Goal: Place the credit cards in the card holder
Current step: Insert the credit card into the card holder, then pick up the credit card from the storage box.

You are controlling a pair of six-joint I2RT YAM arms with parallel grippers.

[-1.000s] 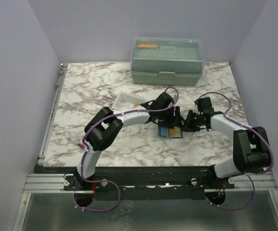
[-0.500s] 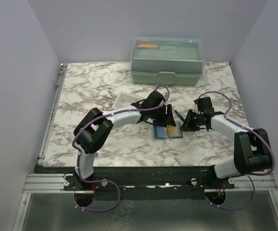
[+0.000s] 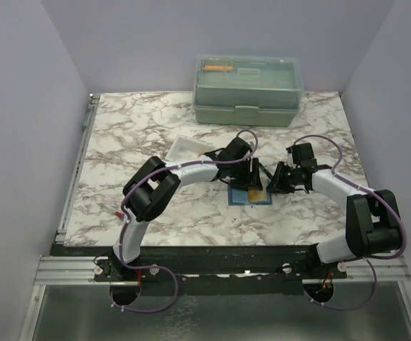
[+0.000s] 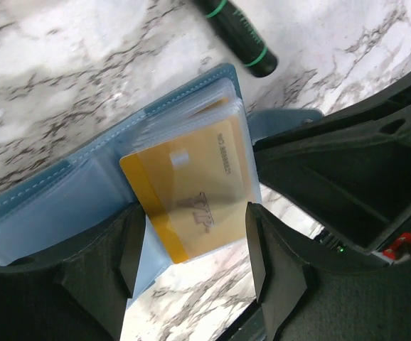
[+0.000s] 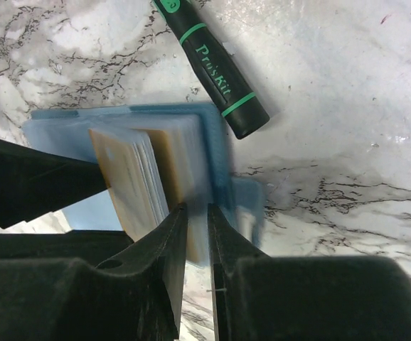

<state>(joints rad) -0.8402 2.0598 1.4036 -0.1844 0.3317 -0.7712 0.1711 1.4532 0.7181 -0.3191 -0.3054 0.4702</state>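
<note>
The blue card holder (image 3: 249, 195) lies open on the marble table, its clear sleeves fanned up. A yellow credit card (image 4: 191, 192) sits partly inside a sleeve of the holder (image 4: 63, 206), its lower end sticking out. My left gripper (image 4: 195, 263) is open, its fingers either side of that end, gripping nothing. My right gripper (image 5: 195, 234) is shut on the right flap of the holder (image 5: 220, 163), beside the tan edges of the sleeves (image 5: 131, 181). In the top view the left gripper (image 3: 252, 176) and right gripper (image 3: 275, 185) meet over the holder.
A green-black pen (image 5: 212, 64) lies just beyond the holder, also in the left wrist view (image 4: 237, 32). A white tray (image 3: 186, 148) stands behind the left arm. A pale green lidded box (image 3: 247, 89) stands at the back edge.
The left gripper drew back a little to the left over the holder, then came forward again. The yellow card now lies in the holder. The right gripper has stayed on the holder.
</note>
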